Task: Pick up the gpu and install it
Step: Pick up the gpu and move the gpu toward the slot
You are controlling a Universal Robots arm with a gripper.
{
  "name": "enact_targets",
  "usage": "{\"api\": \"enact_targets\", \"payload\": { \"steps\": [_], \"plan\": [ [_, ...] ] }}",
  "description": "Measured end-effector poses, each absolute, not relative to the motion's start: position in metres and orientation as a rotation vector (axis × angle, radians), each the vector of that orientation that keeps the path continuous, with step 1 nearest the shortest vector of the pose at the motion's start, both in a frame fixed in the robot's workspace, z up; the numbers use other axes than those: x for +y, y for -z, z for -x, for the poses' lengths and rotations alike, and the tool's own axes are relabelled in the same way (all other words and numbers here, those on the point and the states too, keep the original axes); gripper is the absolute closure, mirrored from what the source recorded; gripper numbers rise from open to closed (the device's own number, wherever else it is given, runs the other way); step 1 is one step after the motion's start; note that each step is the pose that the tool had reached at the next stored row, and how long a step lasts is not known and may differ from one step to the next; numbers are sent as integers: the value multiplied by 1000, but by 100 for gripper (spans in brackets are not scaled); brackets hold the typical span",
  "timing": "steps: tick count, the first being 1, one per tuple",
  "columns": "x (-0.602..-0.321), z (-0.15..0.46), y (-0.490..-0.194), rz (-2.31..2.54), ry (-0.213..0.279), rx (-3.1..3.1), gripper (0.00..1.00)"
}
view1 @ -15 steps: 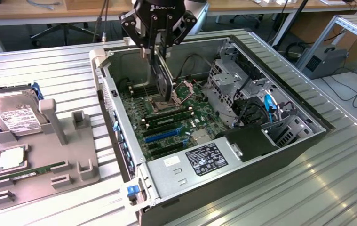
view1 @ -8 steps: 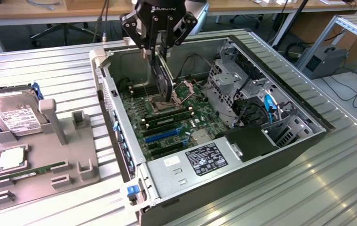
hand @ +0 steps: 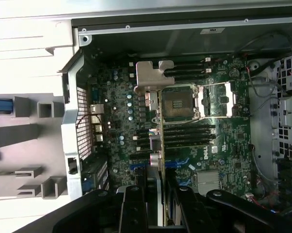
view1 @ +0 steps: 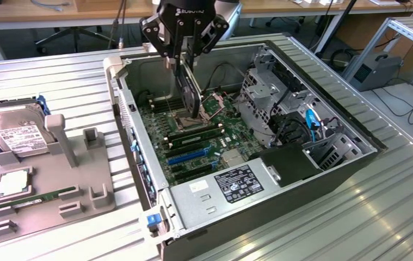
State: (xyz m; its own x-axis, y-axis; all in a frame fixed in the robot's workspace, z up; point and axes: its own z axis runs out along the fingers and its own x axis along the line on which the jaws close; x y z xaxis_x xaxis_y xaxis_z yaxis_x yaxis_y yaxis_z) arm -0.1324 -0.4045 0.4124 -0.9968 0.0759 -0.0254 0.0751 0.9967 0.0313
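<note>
Between the fingers: the gpu (view1: 186, 87) hung on edge, so a thin card could drop into the open tower without snagging anything.
Gripper (view1: 184, 57): clenched on the gpu, jaws pinching the flat faces of the card. Looked like a solid hold to me.
Silver bracket (hand: 153, 76): sat at the end of the card away from the fingers, on the side toward the long far wall of the case. My guess is that's not its final direction, since the bracket has to line up with the back of the case.
Straight below the gripper: the motherboard (view1: 217, 138), with the open CPU socket (hand: 177, 103) and the black RAM slots (hand: 187, 133) under the card's edge.
Seated or not: not. The card was hanging over the board and not in any slot. How high above it, I couldn't tell.
Blue expansion slots (view1: 184, 156): below the gripper and off toward the power-supply (view1: 239, 185) end of the case, apart from where the card hung.
Drive cage (view1: 264, 89): just beside the card's path, so holding it upright kept it clear of the cables there, I reckon.
Well off to the gripper's side, outside the case: the gray parts holder (view1: 54, 174), with a hard drive (view1: 14, 133) and a RAM stick (view1: 43, 197) parked on it.
</note>
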Motion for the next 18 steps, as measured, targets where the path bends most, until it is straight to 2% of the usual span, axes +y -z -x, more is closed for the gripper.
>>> {"api": "enact_targets", "payload": {
  "steps": [18],
  "plan": [
    [-405, 129, -409, -118, -47, 3112, 73]
  ]
}}
